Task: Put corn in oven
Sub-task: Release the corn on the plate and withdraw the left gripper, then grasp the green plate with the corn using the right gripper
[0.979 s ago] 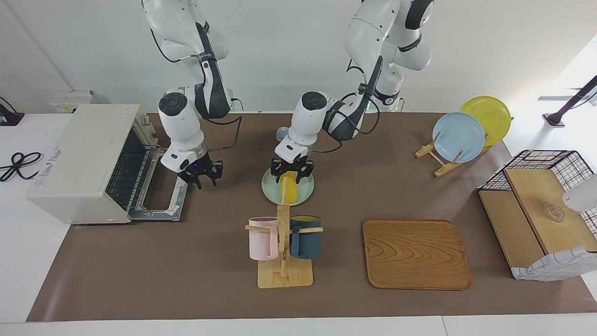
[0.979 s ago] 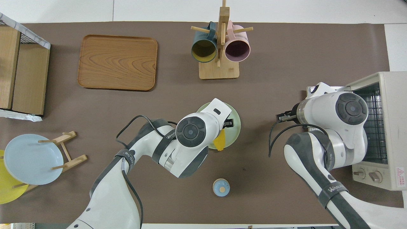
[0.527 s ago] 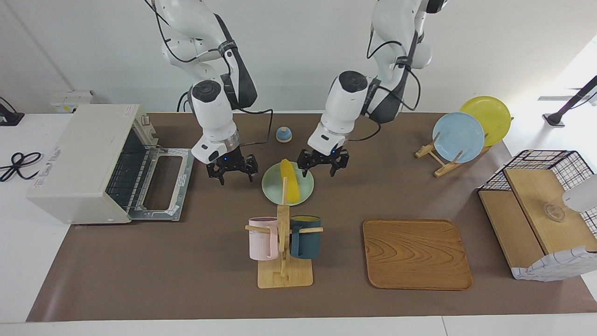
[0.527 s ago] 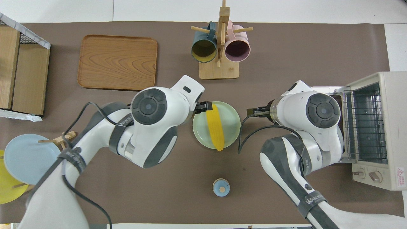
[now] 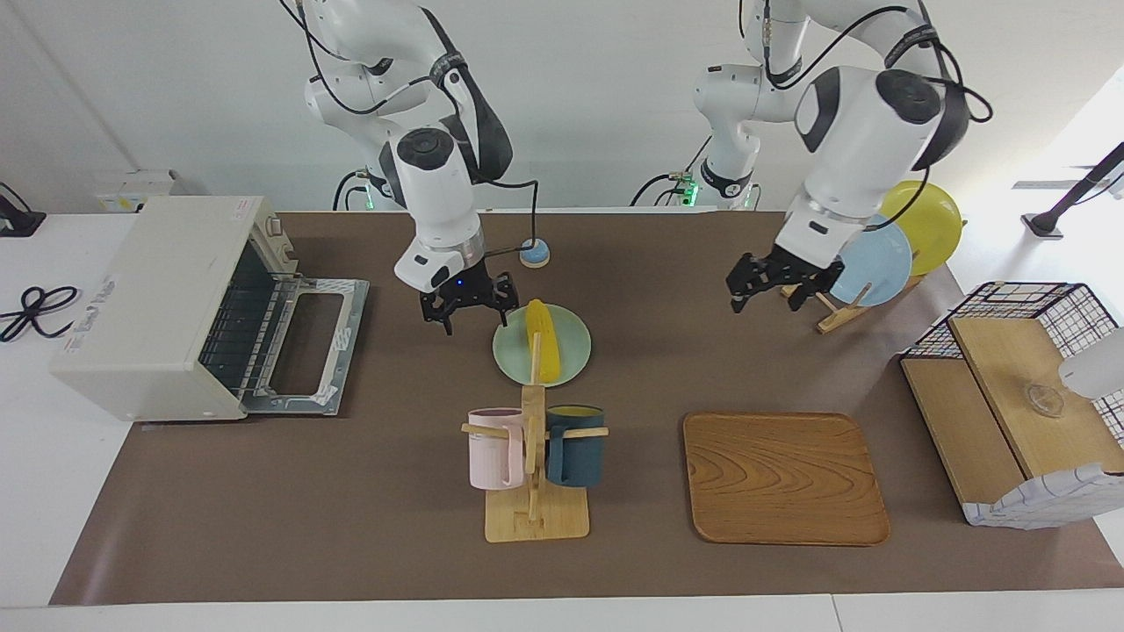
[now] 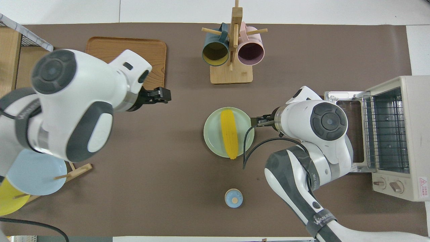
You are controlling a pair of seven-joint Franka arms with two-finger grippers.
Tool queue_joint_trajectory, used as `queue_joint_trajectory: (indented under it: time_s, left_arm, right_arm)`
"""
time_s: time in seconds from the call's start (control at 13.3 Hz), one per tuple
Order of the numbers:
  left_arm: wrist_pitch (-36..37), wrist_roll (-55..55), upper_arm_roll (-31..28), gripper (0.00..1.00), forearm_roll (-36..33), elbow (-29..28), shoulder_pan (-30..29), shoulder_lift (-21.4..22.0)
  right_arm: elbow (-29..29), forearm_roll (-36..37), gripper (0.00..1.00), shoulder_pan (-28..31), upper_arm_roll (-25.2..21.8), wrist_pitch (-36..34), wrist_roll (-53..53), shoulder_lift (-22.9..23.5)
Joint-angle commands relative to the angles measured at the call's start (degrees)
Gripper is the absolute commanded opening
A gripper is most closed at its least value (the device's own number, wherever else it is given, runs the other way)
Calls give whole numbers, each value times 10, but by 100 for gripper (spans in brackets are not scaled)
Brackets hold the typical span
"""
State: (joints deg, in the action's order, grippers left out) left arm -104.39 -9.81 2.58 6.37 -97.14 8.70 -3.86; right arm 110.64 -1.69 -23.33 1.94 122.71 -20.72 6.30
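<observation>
My right gripper [image 5: 465, 303] hangs with its jaws spread wide and nothing between them, just beside the pale green plate [image 5: 571, 364] on the side toward the oven. From overhead its tip [image 6: 259, 121] sits at the plate's rim, which I judge a sensible place to be — one short move would bring the fingers astride the cob. My left gripper [image 5: 774, 279] is also wide and empty, raised over bare mat near the wooden plate rack [image 5: 821, 303]; it is moving quickly away to the left, out of the way, and overhead it shows [image 6: 158, 95] beside the wooden tray [image 6: 100, 67].

The corn [image 5: 544, 347] lies flat on the green plate, its length running toward and away from my bases, one tapered end reaching the rim nearest me [image 6: 229, 132]. Nothing touches it. Lying so, its narrow width faces my right gripper's approach, so a grasp across the middle looks natural.

The oven [image 5: 149, 298] stands at my right arm's end of the table with its door [image 5: 307, 342] folded down flat and the wire rack [image 6: 384, 131] exposed — ready to take the cob. That suits the right arm, which is between corn and oven.

The mug stand [image 5: 534, 474] with its two mugs sits farther from me than the plate, and its upright crosses the corn in the facing view.
</observation>
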Motion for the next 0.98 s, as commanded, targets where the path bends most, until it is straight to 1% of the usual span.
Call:
queue_joint_trajectory:
  time_s: [0.0,0.08,0.15,0.23,0.3,0.38,0.53,0.6,0.68,0.75,0.83,0.9]
  left_arm:
    - [55,70,8,100,-10,12,-47,23]
    - [69,71,8,100,-32,12,-52,37]
    - [97,69,8,100,-39,10,-56,52]
    - [122,67,8,100,-42,9,-59,63]
    - [158,66,7,100,-43,5,-60,80]
    - [181,65,5,100,-43,3,-60,87]
    - [183,50,5,100,-43,-7,-56,94]
    - [173,47,3,100,-42,-10,-54,94]
    - [136,47,-6,100,-42,-16,-41,93]
    - [106,46,-37,100,-42,-22,-4,91]
    - [96,46,-70,100,-43,-19,24,86]
    - [89,50,-85,100,-43,-17,39,80]
  right_arm:
    - [-160,1,100,-51,1,-83,-86,94]
    - [-182,24,100,-84,1,-84,-122,127]
    - [-225,57,100,-117,1,-86,-170,179]
    - [-259,70,100,-133,1,-75,-208,227]
    - [-256,62,100,-144,2,3,-227,247]
    - [-230,62,100,-149,2,28,-230,247]
    - [-196,61,100,-157,2,55,-230,239]
    - [-176,61,71,-156,3,66,-229,234]
    - [-152,62,56,-158,3,75,-225,225]
    - [-146,63,52,-158,3,72,-223,221]
    - [-143,63,46,-158,3,71,-223,220]
    - [-129,64,42,-158,3,77,-224,217]
